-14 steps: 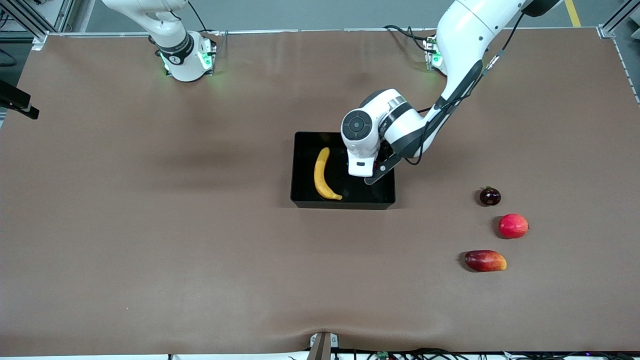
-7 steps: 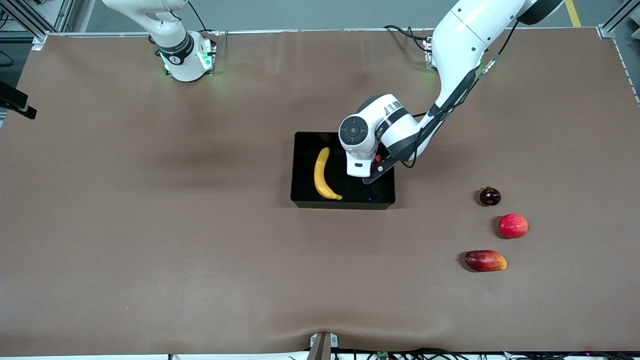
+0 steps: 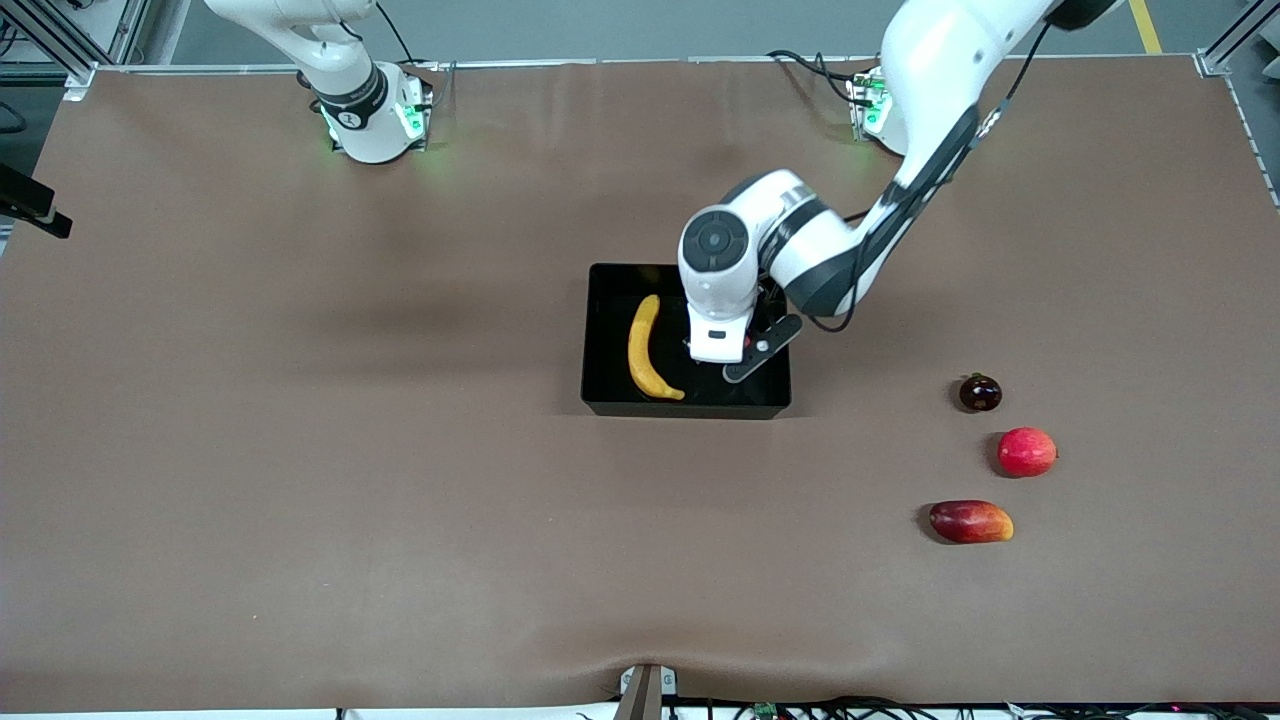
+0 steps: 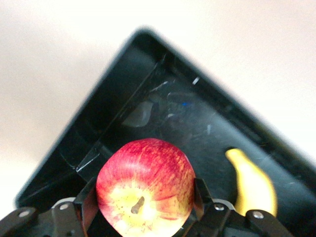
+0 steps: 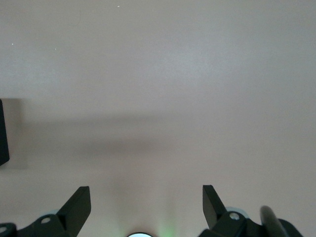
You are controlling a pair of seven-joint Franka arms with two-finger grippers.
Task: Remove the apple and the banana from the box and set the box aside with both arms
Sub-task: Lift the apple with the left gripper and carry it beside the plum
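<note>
Left wrist view: left claw (image 4: 143, 210) pinches the small red-yellow mottled apple (image 4: 144, 185) over the glossy black plastic box (image 3: 604, 330), long yellow banana (image 3: 645, 350) lying alongside; right claw (image 5: 143, 207) waits spread.

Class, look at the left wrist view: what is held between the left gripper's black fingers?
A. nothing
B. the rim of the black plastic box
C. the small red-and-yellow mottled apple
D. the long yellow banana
C: the left gripper has a finger pressed on each side of the small red-and-yellow mottled apple, over the black plastic box.
</note>
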